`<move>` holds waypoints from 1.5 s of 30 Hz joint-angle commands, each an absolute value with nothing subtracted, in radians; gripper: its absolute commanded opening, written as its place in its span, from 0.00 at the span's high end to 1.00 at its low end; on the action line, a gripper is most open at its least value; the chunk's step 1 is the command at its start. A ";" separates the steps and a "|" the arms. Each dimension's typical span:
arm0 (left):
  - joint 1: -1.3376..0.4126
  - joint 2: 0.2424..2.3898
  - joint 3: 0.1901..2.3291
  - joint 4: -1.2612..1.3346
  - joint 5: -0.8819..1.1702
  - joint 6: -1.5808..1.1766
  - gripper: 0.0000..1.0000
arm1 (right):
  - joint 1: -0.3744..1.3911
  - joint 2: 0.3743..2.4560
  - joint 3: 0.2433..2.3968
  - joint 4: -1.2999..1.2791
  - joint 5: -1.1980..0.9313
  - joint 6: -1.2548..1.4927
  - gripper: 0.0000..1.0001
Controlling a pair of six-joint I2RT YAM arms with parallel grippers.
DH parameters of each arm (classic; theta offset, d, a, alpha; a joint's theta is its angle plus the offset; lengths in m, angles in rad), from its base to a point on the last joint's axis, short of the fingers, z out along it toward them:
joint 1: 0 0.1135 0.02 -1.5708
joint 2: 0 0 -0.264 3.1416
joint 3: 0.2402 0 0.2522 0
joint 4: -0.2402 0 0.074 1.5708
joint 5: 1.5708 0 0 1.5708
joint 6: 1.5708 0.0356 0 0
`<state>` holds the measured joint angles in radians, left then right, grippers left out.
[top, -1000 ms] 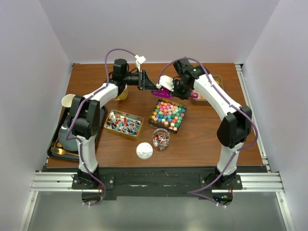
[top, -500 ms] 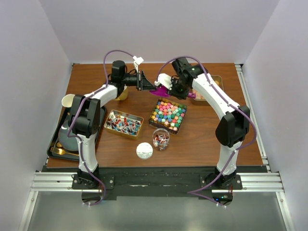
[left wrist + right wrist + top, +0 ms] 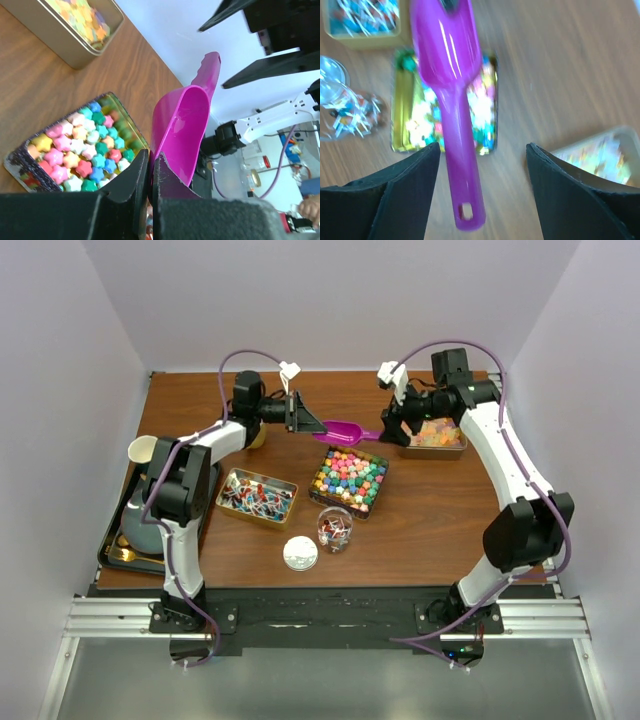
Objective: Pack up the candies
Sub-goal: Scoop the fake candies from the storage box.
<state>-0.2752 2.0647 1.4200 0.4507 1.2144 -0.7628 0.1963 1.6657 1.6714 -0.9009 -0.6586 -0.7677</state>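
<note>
L gripper (image 3: 150, 162) clamped on scoop (image 3: 180, 130) rim; R gripper (image 3: 482, 147) wide, empty. Candies (image 3: 348, 478) prob. light, loose, rolly — scoop, don't pinch.

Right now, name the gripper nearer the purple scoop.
Left. The left gripper is shut on the rim of the scoop; the right gripper is open beyond its handle, apart.

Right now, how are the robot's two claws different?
The left claw is pinched shut on the rim of the purple scoop; the right claw stands wide open and grips nothing. The left claw is at the scoop's bowl end, while the right claw faces its handle end, near the tin of pale candies. Both are black and point at the scoop.
</note>
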 commanded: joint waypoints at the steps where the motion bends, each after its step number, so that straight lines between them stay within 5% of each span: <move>1: -0.275 2.060 1.407 0.505 1.267 -0.785 1.00 | 0.219 1.635 1.644 -0.785 -0.762 -0.793 0.29; 21: -0.275 2.063 1.387 0.580 1.278 -0.842 1.00 | 0.279 1.637 1.586 -0.870 -0.666 -1.000 0.37; 32: -0.275 2.071 1.385 0.603 1.281 -0.861 1.00 | 0.281 1.698 1.657 -0.936 -0.657 -1.018 0.81; 33: -0.275 2.072 1.385 0.600 1.278 -0.861 0.94 | 0.281 1.704 1.669 -0.965 -0.657 -1.023 0.86; 35: -0.267 2.059 1.399 0.522 1.232 -0.780 0.63 | 0.279 1.720 1.706 -0.994 -0.647 -1.025 0.95; 36: -0.256 2.049 1.410 0.368 1.207 -0.723 0.58 | 0.279 1.723 1.722 -1.030 -0.634 -1.034 0.96; 45: -0.227 1.948 1.395 -0.227 0.908 -0.142 0.49 | 0.279 1.833 2.000 -1.454 -0.266 -1.460 1.00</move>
<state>-0.2394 2.0502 1.4044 0.0338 1.0409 -0.4370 0.2798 1.8027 1.8721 -1.2114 -0.4648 -1.2430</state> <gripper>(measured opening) 0.502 0.307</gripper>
